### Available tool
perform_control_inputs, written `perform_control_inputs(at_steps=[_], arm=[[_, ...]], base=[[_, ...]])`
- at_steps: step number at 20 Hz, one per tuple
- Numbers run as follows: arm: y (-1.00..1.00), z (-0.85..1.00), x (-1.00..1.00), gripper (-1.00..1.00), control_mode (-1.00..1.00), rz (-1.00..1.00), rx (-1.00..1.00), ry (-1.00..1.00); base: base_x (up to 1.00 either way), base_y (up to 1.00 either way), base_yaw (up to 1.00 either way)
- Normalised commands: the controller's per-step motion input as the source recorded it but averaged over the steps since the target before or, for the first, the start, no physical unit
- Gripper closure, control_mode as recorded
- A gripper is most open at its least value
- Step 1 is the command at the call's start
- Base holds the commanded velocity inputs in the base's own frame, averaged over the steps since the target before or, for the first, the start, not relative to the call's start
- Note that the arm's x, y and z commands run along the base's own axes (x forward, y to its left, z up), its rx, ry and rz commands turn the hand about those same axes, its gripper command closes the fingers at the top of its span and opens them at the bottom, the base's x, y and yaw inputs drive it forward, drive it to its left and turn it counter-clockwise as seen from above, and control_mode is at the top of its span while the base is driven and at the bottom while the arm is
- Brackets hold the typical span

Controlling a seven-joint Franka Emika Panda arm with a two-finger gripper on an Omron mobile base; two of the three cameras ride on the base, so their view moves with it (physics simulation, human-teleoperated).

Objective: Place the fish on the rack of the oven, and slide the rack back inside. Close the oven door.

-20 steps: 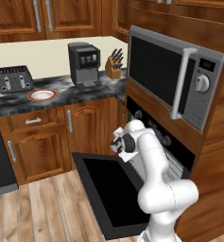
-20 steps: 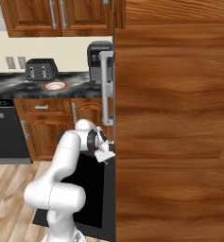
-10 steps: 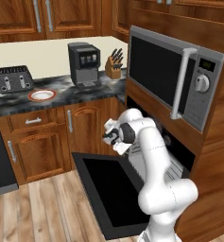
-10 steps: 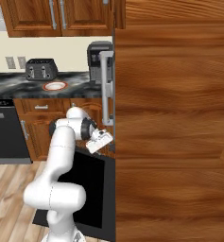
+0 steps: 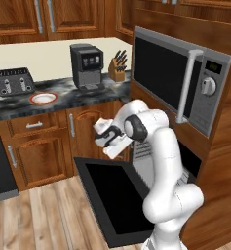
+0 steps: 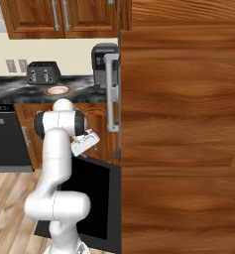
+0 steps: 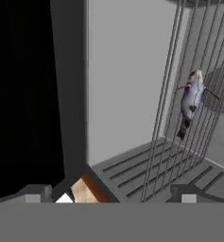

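Fish [image 7: 191,101]: in the hand view we see it lying on the rack [image 7: 179,118], a slim grey body with a paler side, set along the bars. Because the hand camera is rolled, the rack's bars run up and down the view and the fish appears upended. Behind the bars we note the pale grey floor and ribbed side wall of the oven [image 7: 123,94] cavity. Whether the rack sits fully inside or is still drawn out, we cannot tell.

Oven door [image 5: 117,195]: hanging open, lowered flat in front of the cavity, glossy black panel facing up over the wood floor [image 5: 44,215]. In the right base view the same door [image 6: 91,198] shows as a dark slab beside the brown cabinet side.

Gripper [image 5: 109,139]: we see it above the back edge of the open door, in front of the oven mouth, held off the rack and the fish. Its jaws stand wide, nothing between them; the two fingertips [image 7: 35,191] sit far apart at the bottom of the hand view.

Further out: the microwave [image 5: 180,83] above the oven, and on the dark counter a red-rimmed plate [image 5: 43,98], a toaster [image 5: 14,81], a coffee machine [image 5: 86,66] and a knife block [image 5: 118,68].
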Motion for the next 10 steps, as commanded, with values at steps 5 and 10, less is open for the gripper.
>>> perform_control_inputs(at_steps=[5, 10], arm=[[0.25, 0.99, -0.88, -1.00, -1.00, 0.00, 0.12, -0.32], [0.01, 1.00, -1.00, -1.00, -1.00, 0.00, 0.17, -0.44]], base=[[0.00, 0.00, 0.00], [0.00, 0.00, 0.00]])
